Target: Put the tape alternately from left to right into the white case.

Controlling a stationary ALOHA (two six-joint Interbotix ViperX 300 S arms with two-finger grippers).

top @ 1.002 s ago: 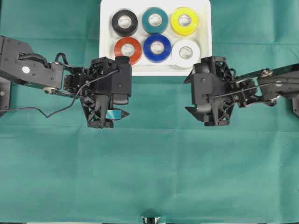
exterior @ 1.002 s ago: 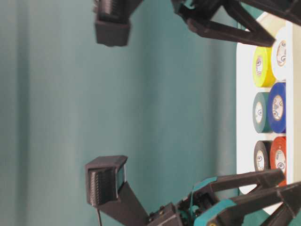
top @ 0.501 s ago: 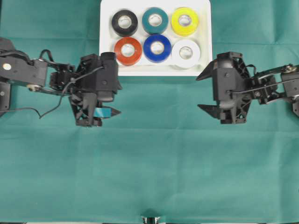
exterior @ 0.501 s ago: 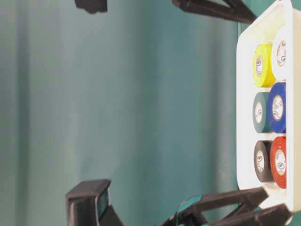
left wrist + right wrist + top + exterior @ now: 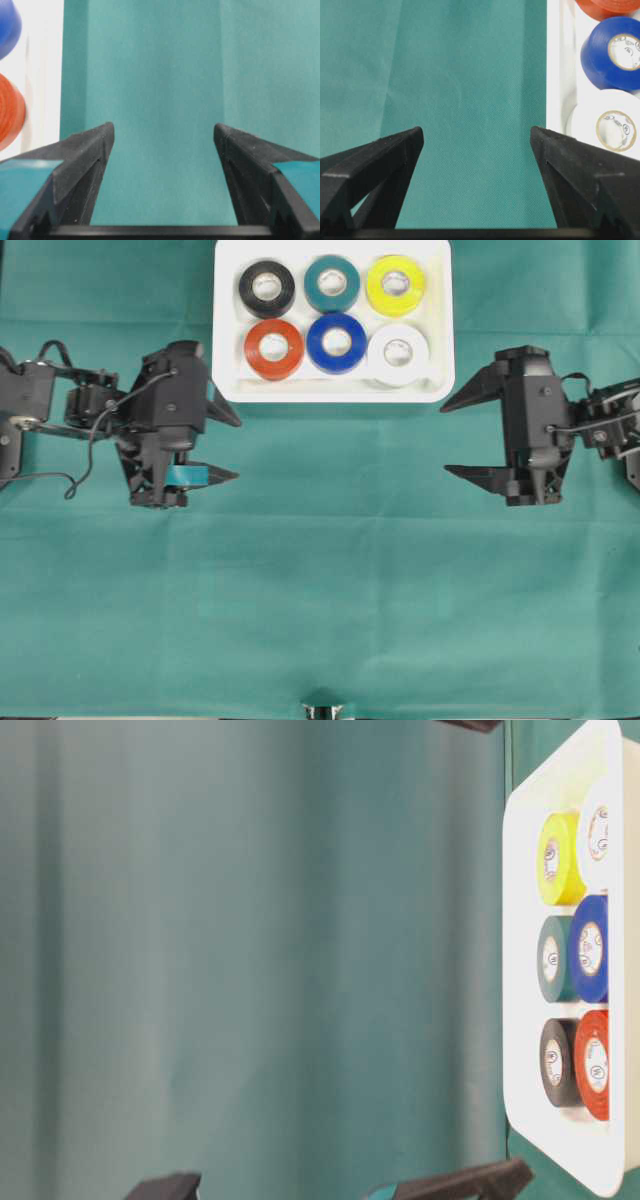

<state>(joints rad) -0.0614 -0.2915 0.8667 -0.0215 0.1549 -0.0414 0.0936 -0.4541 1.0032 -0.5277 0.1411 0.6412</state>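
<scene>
White case [image 5: 228, 340] at far centre of green cloth [image 5: 330, 590], holding all six rolls in two rows of three. Far row: black roll [image 5: 267, 288], teal roll [image 5: 332, 283], yellow roll [image 5: 395, 286]. Near row: orange-red roll [image 5: 274, 348], blue roll [image 5: 337, 342], white roll [image 5: 398, 353]. Left gripper [image 5: 226, 447] off the case's left near corner, fingers spread wide, holding nothing. Right gripper [image 5: 460, 438] off the case's right near corner, fingers likewise wide, nothing between them but cloth. Both well apart from each other.
</scene>
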